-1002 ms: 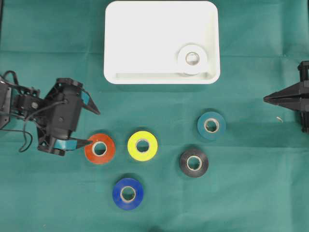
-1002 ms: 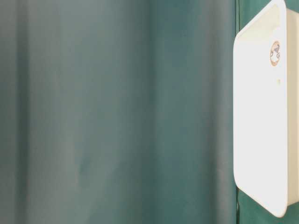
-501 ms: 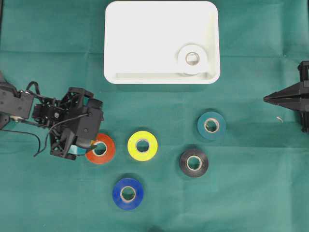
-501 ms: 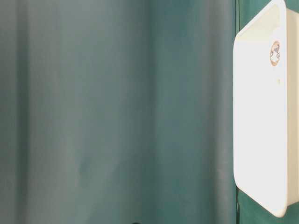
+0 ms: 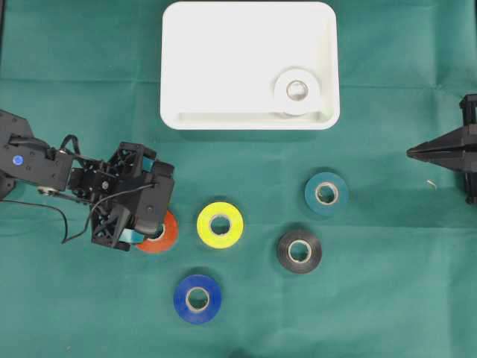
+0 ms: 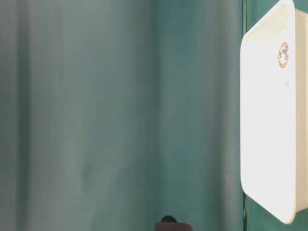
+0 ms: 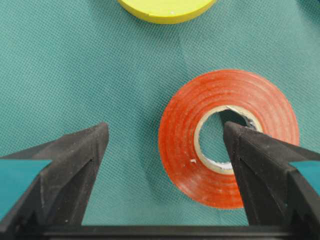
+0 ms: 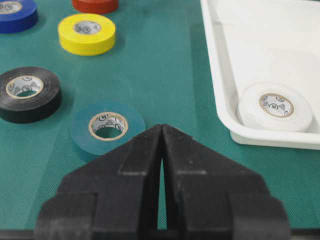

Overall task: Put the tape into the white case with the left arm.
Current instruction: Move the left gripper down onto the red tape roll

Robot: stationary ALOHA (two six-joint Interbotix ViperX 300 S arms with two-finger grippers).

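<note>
Left claw [image 7: 165, 137] spread wide over the red tape roll [image 7: 228, 144], gripping nothing: one finger [image 7: 75, 165] over bare cloth left of the roll, the other finger [image 7: 260, 165] at the roll's core hole, contact unclear. In the overhead view the left arm [image 5: 45, 168] reaches in from the left edge and the claw body covers the left part of the red roll at lower left. Yellow roll [image 5: 220, 224] just right of the red, apart from it; blue roll [image 5: 197, 299] below between them; black roll [image 5: 299, 251] and teal roll [image 5: 326, 194] further right, near each other. White case [image 5: 223, 67] at top centre on the green-covered bench [image 5: 387, 298], white roll [image 5: 297, 91] lying flat in its lower right corner. Right claw [image 5: 411, 153] at the right edge, pinched closed, nothing in it, well apart from the rolls.
</note>
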